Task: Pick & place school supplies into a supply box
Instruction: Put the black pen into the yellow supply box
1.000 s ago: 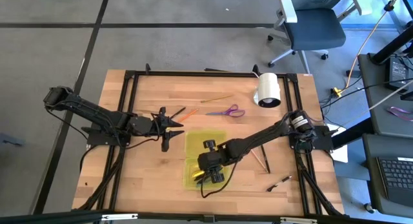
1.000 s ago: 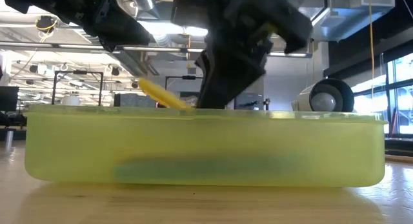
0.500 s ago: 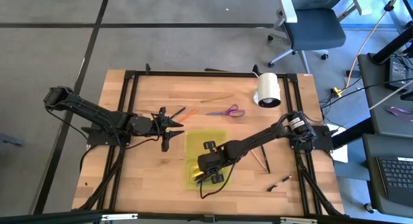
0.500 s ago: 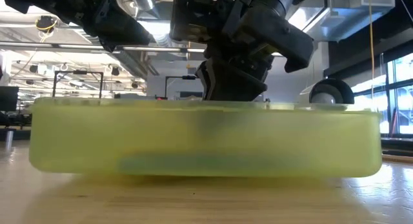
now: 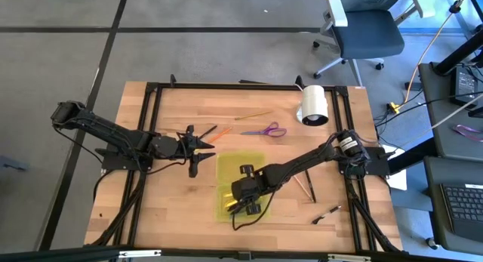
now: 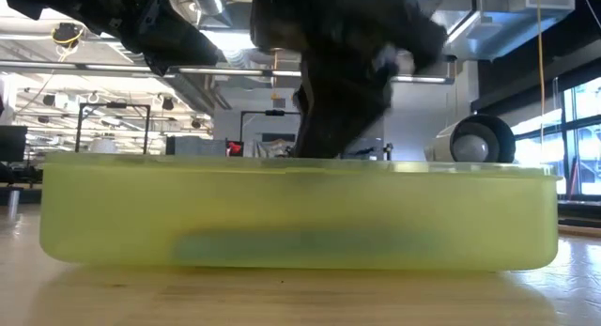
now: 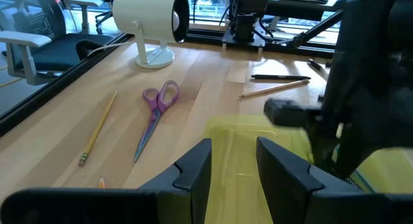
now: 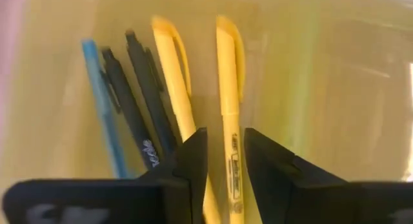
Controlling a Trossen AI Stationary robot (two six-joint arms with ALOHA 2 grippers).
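Yellow plastic pen (image 8: 227,108) lies in the see-through yellow-green box (image 5: 226,171) between the right gripper's (image 5: 240,208) spread jaws; lifting crooked could drag it out.

You are seeing even, bright light from above in the high view, with only soft shadows on the wooden table (image 5: 173,209). In the low view, ceiling lamps at 11 o'clock are glaring, and the right gripper (image 6: 343,129) is blurring from motion. The yellow pens (image 8: 227,101) are looking soft and hazy.
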